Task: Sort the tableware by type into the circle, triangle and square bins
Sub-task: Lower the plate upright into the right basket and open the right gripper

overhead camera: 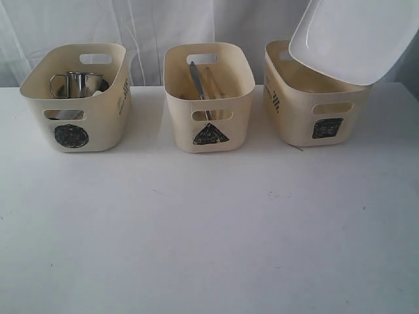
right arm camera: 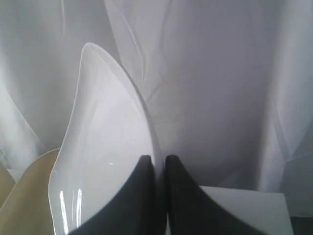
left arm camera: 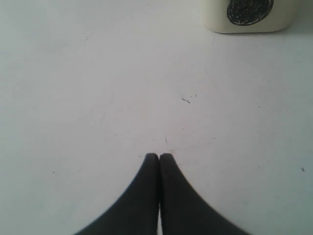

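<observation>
The large white squarish plate (overhead camera: 353,36) hangs tilted above the square bin (overhead camera: 314,104), its lower edge over the bin's opening. My right gripper (right arm camera: 158,159) is shut on the plate's (right arm camera: 105,147) rim; neither gripper shows in the exterior view. A steel mug (overhead camera: 78,84) stands in the circle bin (overhead camera: 75,98). The steel knife (overhead camera: 196,80) and wooden chopsticks (overhead camera: 213,82) lean in the triangle bin (overhead camera: 208,98). My left gripper (left arm camera: 159,155) is shut on nothing, low over bare table, with the circle bin (left arm camera: 249,14) ahead of it. The bowls, fork, spoon and second mug are hidden.
The three cream bins stand in a row at the back of the white table (overhead camera: 209,229). A white curtain (overhead camera: 157,23) hangs right behind them.
</observation>
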### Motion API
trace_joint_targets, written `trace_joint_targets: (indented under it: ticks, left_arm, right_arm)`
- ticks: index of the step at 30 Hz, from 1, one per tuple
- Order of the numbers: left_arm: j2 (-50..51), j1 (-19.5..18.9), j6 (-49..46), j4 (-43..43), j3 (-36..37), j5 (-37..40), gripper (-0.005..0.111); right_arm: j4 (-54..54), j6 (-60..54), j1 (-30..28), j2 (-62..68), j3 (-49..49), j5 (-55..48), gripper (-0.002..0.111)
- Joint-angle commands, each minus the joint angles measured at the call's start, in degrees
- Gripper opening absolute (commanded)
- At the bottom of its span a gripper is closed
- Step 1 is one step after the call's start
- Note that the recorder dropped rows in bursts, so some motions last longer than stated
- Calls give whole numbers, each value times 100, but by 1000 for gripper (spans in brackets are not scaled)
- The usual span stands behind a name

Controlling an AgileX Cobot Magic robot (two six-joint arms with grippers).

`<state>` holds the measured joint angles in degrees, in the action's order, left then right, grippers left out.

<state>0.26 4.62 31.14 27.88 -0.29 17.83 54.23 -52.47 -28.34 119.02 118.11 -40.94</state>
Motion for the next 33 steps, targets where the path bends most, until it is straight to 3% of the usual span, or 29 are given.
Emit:
trace_joint_targets:
  ticks: [1,13,22,33]
  left_arm:
    - [-26,-15,7,0,29,13,0]
    - [-26,-15,7,0,29,13,0]
    - [-26,-15,7,0,29,13,0]
    - [-26,-15,7,0,29,13,0]
  right_arm:
    - [231,-325,261,122,64,476,0]
    - [-381,-622,660,248,64,662,1]
    - [-381,-421,660,248,64,417,31]
    - [-385,-133,660,-201,64,105,28]
